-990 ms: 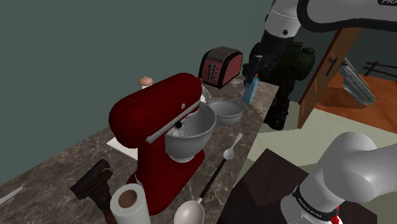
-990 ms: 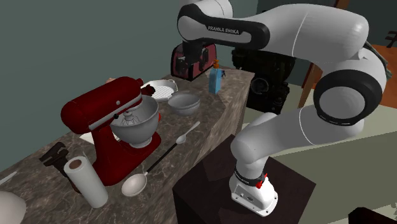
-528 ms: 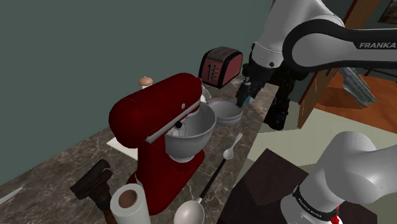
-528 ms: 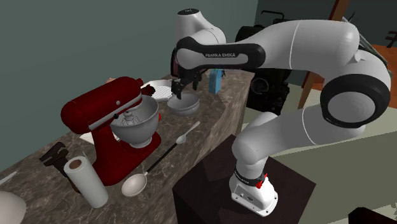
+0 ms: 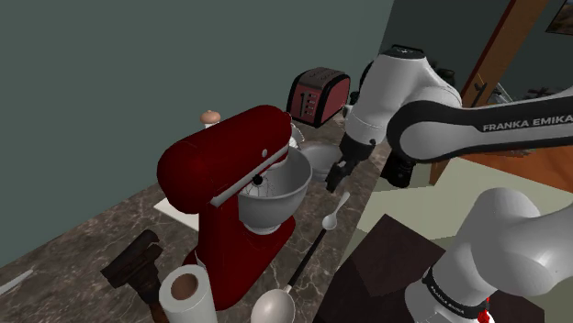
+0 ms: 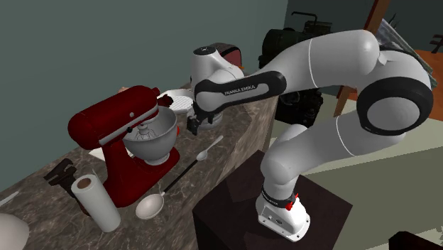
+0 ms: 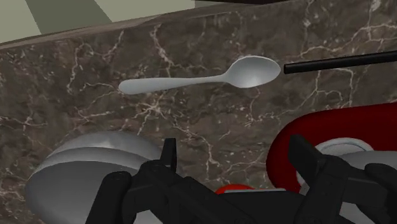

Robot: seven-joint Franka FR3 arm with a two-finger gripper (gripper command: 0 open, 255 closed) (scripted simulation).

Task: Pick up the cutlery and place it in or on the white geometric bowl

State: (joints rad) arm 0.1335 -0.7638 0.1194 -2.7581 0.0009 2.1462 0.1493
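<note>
Swung down from the toaster (image 5: 319, 94), the gripper (image 5: 335, 178) hovers over the marble counter (image 5: 78, 250), fingers spread, holding nothing. The pale spoon (image 7: 203, 77) lies flat near the counter's stand-side edge, just beyond the gripper.

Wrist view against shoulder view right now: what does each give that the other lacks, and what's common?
Wrist view: the end effector with its fingers standing apart, the spoon lying beyond them untouched. Shoulder view: toaster, paper towel roll, ladle's scoop, the white arm and its stand. Both: spoon, marbled countertop, red mixer, grey bowl.
</note>
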